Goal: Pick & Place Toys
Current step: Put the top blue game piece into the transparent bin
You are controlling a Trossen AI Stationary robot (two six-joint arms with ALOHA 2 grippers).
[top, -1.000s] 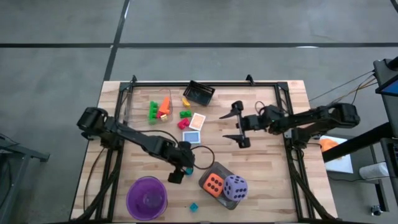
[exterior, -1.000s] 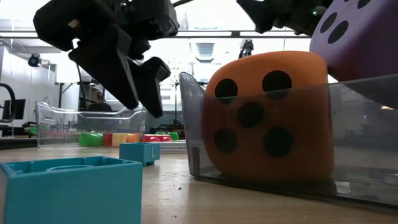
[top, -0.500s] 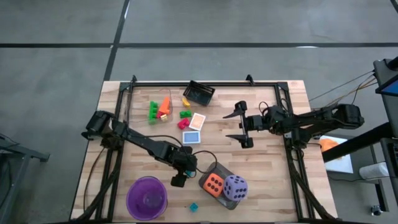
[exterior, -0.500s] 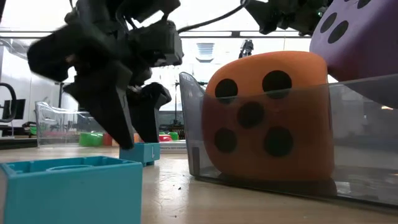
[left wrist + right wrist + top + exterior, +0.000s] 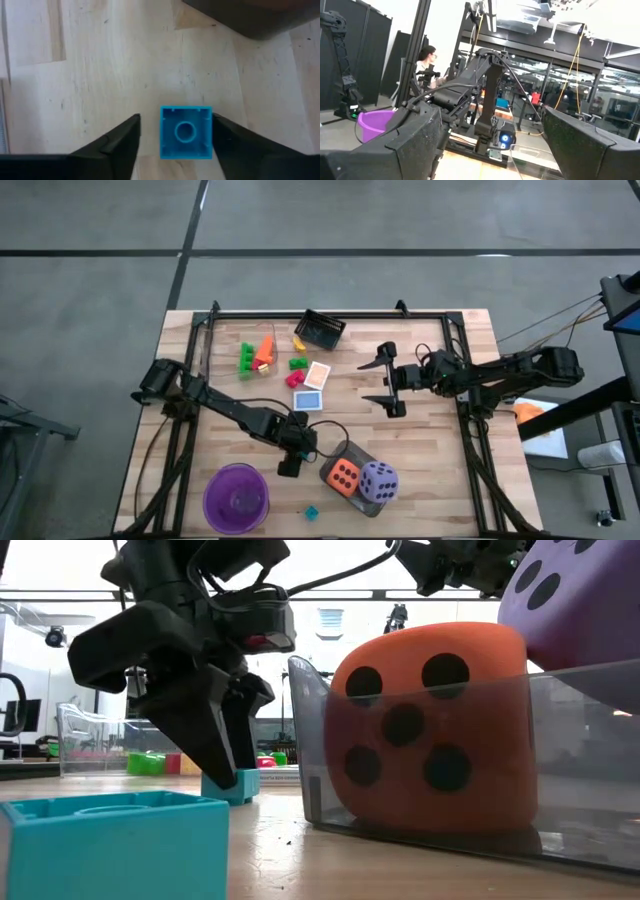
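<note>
My left gripper (image 5: 291, 464) is open and points down over a small blue block (image 5: 185, 132) that lies flat on the table just left of the grey tray (image 5: 352, 451). Its fingers stand on either side of the block, down at table height in the low view (image 5: 228, 776). The tray holds the orange die (image 5: 343, 475) and the purple die (image 5: 378, 480). A second blue block (image 5: 311, 512) lies near the front edge. My right gripper (image 5: 390, 385) is open and empty above the table's right middle. Coloured blocks (image 5: 257, 355) and two cards (image 5: 313, 387) lie farther back. My left gripper comes at the blue block from above, pointing down, with the block flat on the table between the fingers. One finger (image 5: 226, 134) stands right at the block's side (image 5: 209, 131) and the other is apart from it. I cannot tell whether the near finger touches.
The purple bowl (image 5: 236, 498) stands at the front left. A small black basket (image 5: 320, 330) sits at the far edge. The tray's clear wall (image 5: 310, 740) rises close beside my left gripper. A person shows beyond the table in the right wrist view (image 5: 426, 60).
My left gripper has come down toward the table and now stands with its fingers around the blue block, which has stayed where it was.
</note>
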